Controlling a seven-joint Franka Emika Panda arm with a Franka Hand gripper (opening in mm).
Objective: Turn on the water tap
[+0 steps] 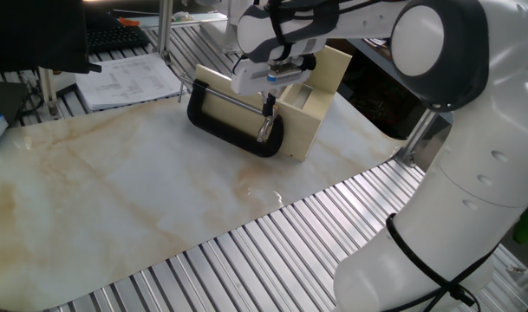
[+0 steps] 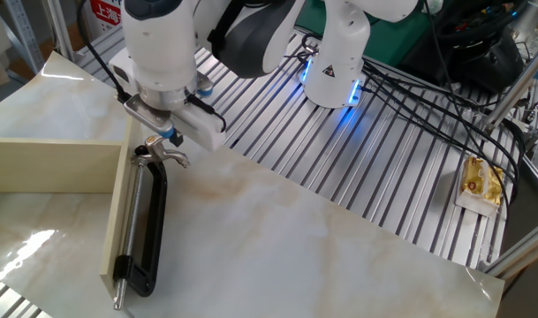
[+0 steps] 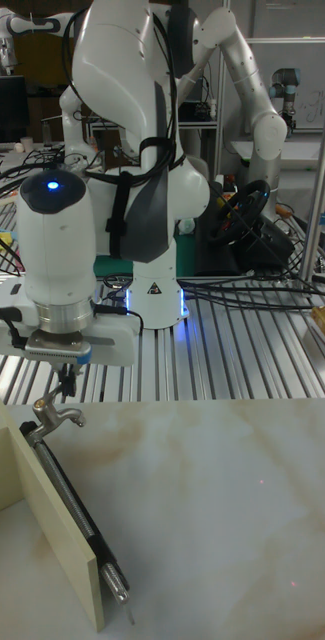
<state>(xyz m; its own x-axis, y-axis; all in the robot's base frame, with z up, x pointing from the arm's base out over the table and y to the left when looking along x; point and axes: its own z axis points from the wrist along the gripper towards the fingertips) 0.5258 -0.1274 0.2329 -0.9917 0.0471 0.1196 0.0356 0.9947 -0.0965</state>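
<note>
One small metal tap (image 3: 55, 415) sits at the left of the tall view, held at the end of a black clamp (image 2: 145, 231) against a beige box (image 1: 305, 90). It looks stiff and smooth, probably slippery; its short side lever seems the place to push or pinch. The gripper (image 3: 66, 382) hangs just above it, fingers narrow, holding nothing; whether they touch the tap I cannot tell.

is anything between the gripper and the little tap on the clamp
Nothing visible stands in the way. In the tall fixed view the gripper hangs directly above the small metal tap, held at the end of the black C-clamp, with no visible gap between them.
</note>
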